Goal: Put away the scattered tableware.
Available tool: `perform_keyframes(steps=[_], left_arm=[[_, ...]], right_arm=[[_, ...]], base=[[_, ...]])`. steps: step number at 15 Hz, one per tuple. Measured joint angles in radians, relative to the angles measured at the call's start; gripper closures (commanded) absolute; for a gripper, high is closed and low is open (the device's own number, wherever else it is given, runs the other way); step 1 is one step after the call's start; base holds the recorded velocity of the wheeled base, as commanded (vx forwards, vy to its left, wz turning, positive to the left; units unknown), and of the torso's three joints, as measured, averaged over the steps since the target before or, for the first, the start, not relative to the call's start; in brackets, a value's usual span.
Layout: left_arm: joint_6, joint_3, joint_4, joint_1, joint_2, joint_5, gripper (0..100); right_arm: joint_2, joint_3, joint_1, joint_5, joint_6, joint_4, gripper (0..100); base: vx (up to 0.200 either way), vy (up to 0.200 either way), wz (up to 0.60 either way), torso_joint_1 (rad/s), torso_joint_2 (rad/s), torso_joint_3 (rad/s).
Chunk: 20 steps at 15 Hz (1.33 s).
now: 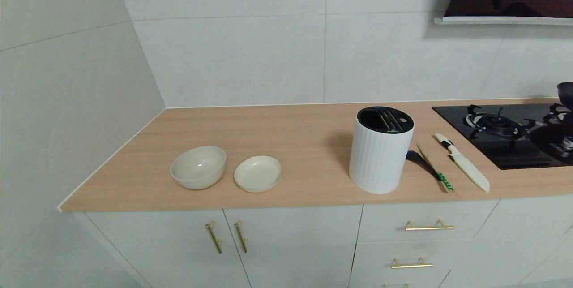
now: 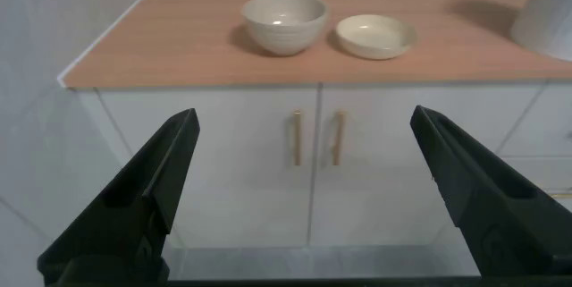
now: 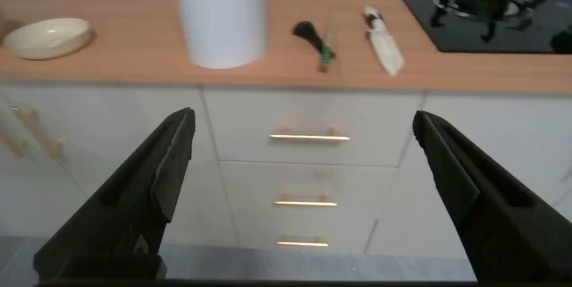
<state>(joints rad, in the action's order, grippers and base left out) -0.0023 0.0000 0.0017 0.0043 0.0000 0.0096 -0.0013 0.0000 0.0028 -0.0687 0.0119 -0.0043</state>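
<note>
- Tabletop [image 1: 291, 135]: wooden, running along a tiled wall into a corner on the robot's left.
- Bowl [image 1: 198, 167]: pale, upright, towards the left end and near the front edge.
- Dish [image 1: 258, 173]: shallow, pale, upright, just beside the bowl on its right. A narrow gap shows between the two.
- Holder [image 1: 381, 150]: white ribbed cylinder with a black slotted top, upright, well apart from the dish on the right. What is in the slots cannot be made out.
- Spoon [image 1: 421, 160]: black, lying flat just right of the holder, its rounded end next to the holder's wall.
- Chopsticks [image 1: 434, 168]: lying flat alongside the spoon, green-patterned end towards the front edge. They meet the spoon's handle near that end; whether they touch cannot be told.
- Knife [image 1: 463, 168]: white blade, lying flat, right of the chopsticks and apart from them, between them and the stove [image 1: 497, 133].
- Stove: black glass gas hob set into the right end of the tabletop.
- Left jaws: spread wide, holding nothing, low in front of the cabinet doors [image 2: 313, 144], below the bowl and dish.
- Right jaws: spread wide, holding nothing, low in front of the drawers [image 3: 308, 135], below the holder and spoon.
</note>
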Motion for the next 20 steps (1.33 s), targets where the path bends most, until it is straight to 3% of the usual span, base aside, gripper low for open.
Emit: perform_keyframes(steps=[16,20], left_arm=[[0.001,0.0,0.0,0.0,0.0,0.0,0],[0.001,0.0,0.0,-0.001,0.0,0.0,0]], right_arm=[[0.0,0.0,0.0,0.0,0.0,0.0,0],[0.0,0.0,0.0,0.001,0.0,0.0,0]], base=[[0.0,0.2,0.0,0.002,0.0,0.002],[0.0,0.0,0.0,0.0,0.0,0.0]])
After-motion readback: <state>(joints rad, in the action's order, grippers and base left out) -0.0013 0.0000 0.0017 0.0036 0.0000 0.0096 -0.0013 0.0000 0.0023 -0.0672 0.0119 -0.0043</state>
